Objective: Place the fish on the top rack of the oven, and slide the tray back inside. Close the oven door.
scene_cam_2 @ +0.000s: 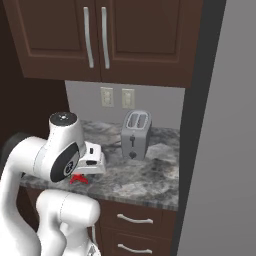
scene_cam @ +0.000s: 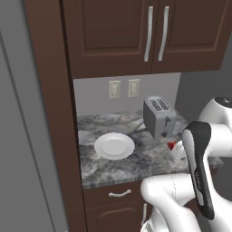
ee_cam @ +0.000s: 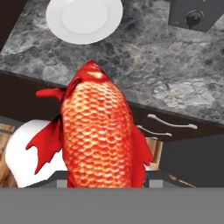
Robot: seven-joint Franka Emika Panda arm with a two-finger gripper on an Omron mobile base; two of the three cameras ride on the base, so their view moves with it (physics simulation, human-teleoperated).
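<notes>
While clamped on the fish (ee_cam: 98, 131), hangs low over the front edge of the desk (scene_cam: 113, 167), with the pincer (scene_cam_2: 82, 172) closed around the scaly red-orange body and the fins free at both sides. Seems to be the carrying step: fish lifted off the desk, not yet on the top rack. Calls next, probably, for turning away from this corner toward the oven, keeping the grip firm so that nothing slips, then lowering onto the tray. Just below, two drawer handles (ee_cam: 170, 124). Further in, a round white plate (ee_cam: 84, 17) with nothing on it. Beyond, a silver toaster (scene_cam: 158, 115), slots too dark to tell the content.
</notes>
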